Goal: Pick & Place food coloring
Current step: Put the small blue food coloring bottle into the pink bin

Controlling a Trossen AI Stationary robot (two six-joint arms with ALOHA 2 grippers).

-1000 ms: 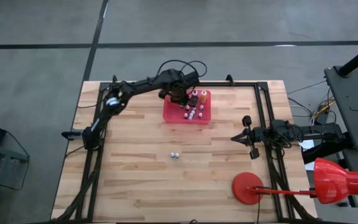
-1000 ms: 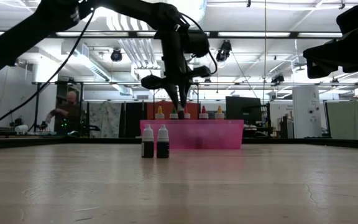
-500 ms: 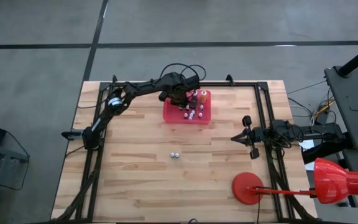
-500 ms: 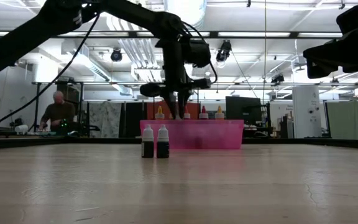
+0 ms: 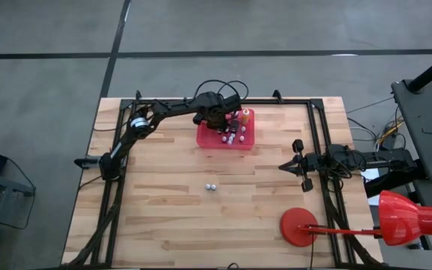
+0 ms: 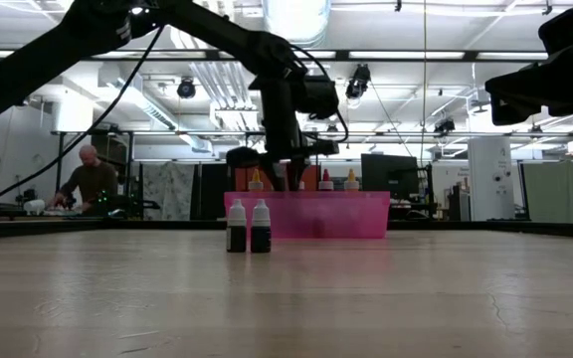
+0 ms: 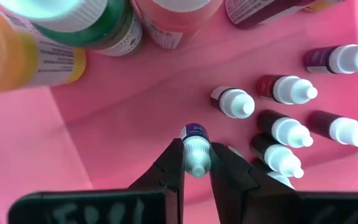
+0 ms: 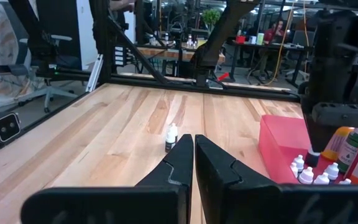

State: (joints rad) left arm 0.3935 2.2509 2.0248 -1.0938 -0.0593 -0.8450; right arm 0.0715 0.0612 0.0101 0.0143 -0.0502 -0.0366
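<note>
While the left gripper [image 7: 196,163] reaches down into the pink tray [image 5: 205,137], its fingers are clamped on a small bottle's [image 7: 196,149] cap, apparently lifting or depositing it. The right gripper [image 8: 193,155], fingers together, waits well right of the tray.

I see most food coloring bottles [image 5: 233,129] upright in the tray's near half, pale caps up. Two small dark bottles [image 5: 211,187] stand touching, mid-table. One small bottle [image 7: 196,151] sits between my left fingers.
</note>
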